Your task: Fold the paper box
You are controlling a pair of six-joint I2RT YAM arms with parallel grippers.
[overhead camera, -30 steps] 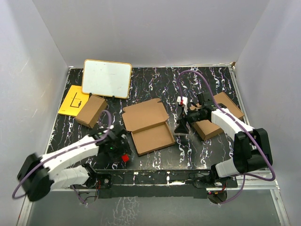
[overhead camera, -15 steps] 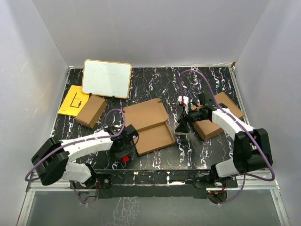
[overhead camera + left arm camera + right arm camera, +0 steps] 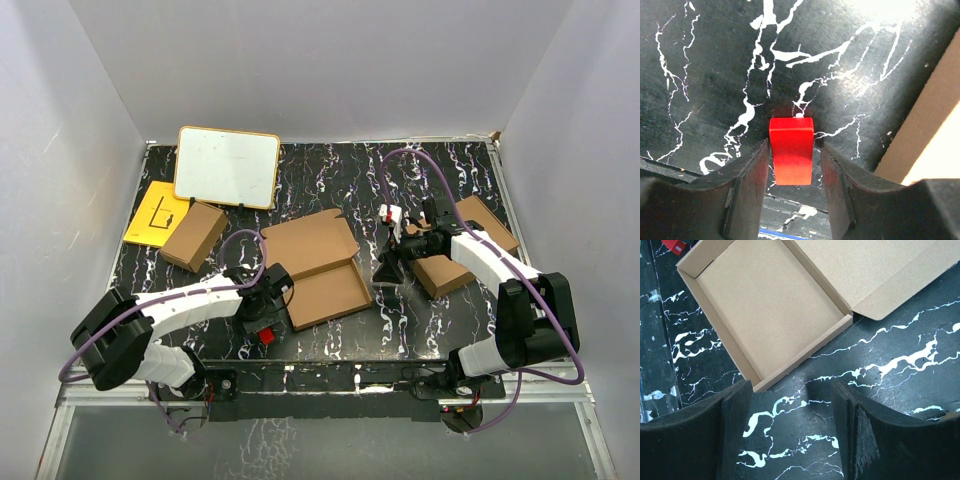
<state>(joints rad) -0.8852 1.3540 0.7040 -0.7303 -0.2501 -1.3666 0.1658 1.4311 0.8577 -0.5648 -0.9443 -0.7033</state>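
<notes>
- Left side first: the left gripper (image 3: 793, 145) points down at the near edge of the table (image 3: 420, 190). Its jaws are apart and straddle a small red block (image 3: 266, 336), with only slivers of gap either side and no clamp yet.
- From these jaws the paper box (image 3: 325, 293) lies just to the right, its tan wall showing at the right edge of the left wrist view.
- Centre: the box sits mid-table with the tray walls already standing and the lid lying open flat on the far side. Its long axis runs near-to-far, leaning slightly left toward the far end.
- Right side: the right gripper (image 3: 791, 384) hovers just off the tray's right-hand corner, jaws wide apart with nothing between them. The tray lies ahead and to the left of its fingers.
- Both arms are close, but the right one is free and lined up on the box, so it looks the likelier one to work the lid.
- Against a second ago, the left arm has swung in from further left to the block and its jaws have narrowed. The box, block and right arm sit as before.
</notes>
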